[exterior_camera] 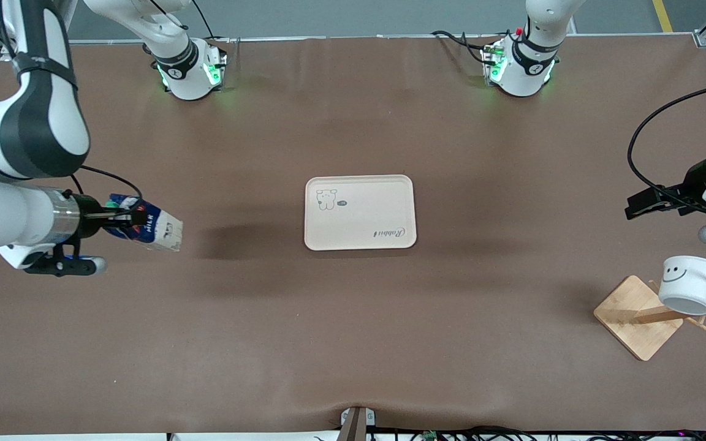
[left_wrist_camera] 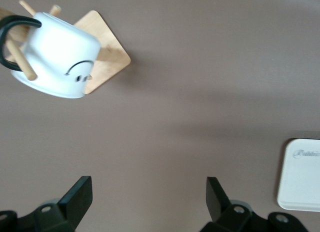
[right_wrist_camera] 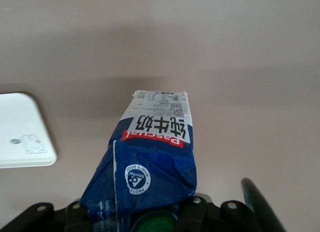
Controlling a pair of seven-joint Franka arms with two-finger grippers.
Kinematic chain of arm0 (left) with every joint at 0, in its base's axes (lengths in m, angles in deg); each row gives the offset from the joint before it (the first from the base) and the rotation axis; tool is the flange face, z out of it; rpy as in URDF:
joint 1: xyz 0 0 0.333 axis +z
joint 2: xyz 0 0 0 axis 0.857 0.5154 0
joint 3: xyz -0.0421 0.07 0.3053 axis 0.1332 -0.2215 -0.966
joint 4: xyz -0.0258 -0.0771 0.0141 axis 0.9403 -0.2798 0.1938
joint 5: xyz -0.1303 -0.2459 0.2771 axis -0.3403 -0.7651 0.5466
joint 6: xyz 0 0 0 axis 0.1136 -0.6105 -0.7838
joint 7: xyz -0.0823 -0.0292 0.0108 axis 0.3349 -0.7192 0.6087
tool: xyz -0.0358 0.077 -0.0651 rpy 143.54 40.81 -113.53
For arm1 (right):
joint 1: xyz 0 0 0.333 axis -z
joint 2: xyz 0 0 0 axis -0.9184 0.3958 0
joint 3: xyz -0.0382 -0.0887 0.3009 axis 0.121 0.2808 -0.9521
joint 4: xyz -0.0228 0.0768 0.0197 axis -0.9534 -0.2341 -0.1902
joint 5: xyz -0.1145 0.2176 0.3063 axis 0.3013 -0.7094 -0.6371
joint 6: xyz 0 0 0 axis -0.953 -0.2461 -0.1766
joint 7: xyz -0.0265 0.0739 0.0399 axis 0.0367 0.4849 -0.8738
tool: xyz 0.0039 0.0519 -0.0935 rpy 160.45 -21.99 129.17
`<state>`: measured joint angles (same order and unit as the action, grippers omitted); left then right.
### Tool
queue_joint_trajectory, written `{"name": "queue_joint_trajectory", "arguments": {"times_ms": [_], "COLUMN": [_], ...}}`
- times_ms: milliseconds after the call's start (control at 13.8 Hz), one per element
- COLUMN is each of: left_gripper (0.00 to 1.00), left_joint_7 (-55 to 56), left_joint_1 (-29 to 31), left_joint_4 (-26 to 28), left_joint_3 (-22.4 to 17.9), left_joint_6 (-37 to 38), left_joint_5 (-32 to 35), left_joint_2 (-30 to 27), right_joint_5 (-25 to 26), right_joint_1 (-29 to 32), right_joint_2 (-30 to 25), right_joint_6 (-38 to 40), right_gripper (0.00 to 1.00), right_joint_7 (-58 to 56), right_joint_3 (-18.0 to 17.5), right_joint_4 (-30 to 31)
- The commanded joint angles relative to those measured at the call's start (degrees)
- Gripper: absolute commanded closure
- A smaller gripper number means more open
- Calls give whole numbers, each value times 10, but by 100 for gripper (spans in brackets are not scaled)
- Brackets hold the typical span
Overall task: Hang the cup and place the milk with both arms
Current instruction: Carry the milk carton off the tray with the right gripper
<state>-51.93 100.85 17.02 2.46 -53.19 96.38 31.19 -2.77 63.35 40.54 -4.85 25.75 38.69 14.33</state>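
Note:
The white cup (exterior_camera: 690, 285) with a black handle and a smiley face hangs tilted on a peg of the wooden rack (exterior_camera: 638, 315) at the left arm's end of the table; it also shows in the left wrist view, cup (left_wrist_camera: 57, 54). My left gripper (exterior_camera: 635, 207) stands open with nothing in it, up in the air beside the rack, apart from the cup. My right gripper (exterior_camera: 129, 219) is shut on the top of the dark-blue milk (exterior_camera: 151, 225) carton, held tilted above the table at the right arm's end. The milk (right_wrist_camera: 155, 157) and its green cap (right_wrist_camera: 155, 223) fill the right wrist view.
A cream tray (exterior_camera: 360, 212) with a small bear drawing lies in the middle of the table. Its corner shows in both wrist views, tray (left_wrist_camera: 301, 174) and tray (right_wrist_camera: 22, 132). The rack's square wooden base (left_wrist_camera: 102, 51) stands near the table's edge.

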Motion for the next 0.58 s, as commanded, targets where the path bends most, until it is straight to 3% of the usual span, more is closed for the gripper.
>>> {"name": "queue_joint_trajectory", "arguments": {"times_ms": [0, 217, 506], "left_gripper": [0, 0, 0], "left_joint_7": [0, 1, 0], "left_joint_1": [3, 4, 1], "left_joint_4": [-8, -15, -16], "left_joint_3": [11, 11, 19], "left_joint_6": [8, 23, 27], "left_joint_5": [17, 12, 8], "left_joint_2": [-14, -14, -30], "right_joint_5": [42, 43, 43], "right_joint_1": [32, 87, 106], "right_joint_2": [-83, -125, -128], "right_joint_6": [-75, -179, -259], "right_gripper": [100, 100, 100], "right_joint_7": [-23, -100, -141], "right_joint_3": [-12, -12, -12], "right_joint_4": [141, 268, 355]}}
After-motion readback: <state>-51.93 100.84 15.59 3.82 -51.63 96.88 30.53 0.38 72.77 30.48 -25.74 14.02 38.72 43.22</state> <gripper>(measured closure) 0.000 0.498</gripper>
